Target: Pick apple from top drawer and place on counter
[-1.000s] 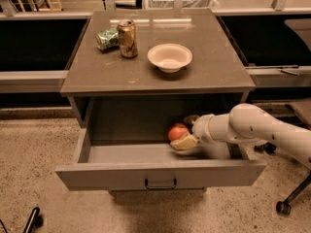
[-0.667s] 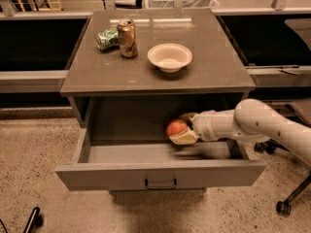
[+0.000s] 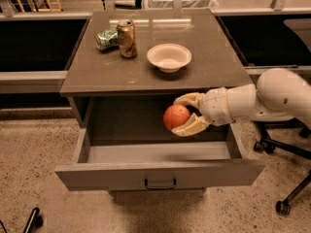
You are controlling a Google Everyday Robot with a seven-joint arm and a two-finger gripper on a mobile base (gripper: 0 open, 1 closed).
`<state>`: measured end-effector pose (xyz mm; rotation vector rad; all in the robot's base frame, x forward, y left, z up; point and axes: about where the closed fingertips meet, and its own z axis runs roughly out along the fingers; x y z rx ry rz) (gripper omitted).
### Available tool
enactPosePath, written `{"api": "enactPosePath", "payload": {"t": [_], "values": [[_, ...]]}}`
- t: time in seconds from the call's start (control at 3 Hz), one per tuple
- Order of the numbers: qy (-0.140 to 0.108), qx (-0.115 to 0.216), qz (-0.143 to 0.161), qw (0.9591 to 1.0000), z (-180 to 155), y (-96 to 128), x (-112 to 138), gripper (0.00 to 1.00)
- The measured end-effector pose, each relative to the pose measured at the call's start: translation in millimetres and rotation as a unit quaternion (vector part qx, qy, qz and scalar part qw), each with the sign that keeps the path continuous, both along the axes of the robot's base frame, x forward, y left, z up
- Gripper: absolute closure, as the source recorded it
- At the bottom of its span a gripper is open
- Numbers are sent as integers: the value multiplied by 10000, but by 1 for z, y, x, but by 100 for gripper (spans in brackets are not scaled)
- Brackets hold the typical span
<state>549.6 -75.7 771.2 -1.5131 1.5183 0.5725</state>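
No legible text or labels anywhere.

Pincer (image 3: 179,115) gripping apple (image 3: 176,116) sat above the open drawer (image 3: 160,174), below the tabletop (image 3: 209,62) front edge. On tabletop: bowl (image 3: 169,57) mid, can (image 3: 127,38) left of it, second can lying at that can's left.

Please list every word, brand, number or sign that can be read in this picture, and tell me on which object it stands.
No text can be read anywhere.
Can: print too blurred to read.
Green can lying beside it: print too blurred to read.
Bowl, counter, top drawer: no markings visible.
Hand, holding the apple over the open drawer: no label visible.
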Motion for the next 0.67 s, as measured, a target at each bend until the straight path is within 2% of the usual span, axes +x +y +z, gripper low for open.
{"api": "enactPosePath", "payload": {"t": [0.33, 0.67], "values": [[-304, 172, 364, 9987, 67, -16, -9, 100], [-290, 368, -48, 9989, 106, -53, 16, 100]]}}
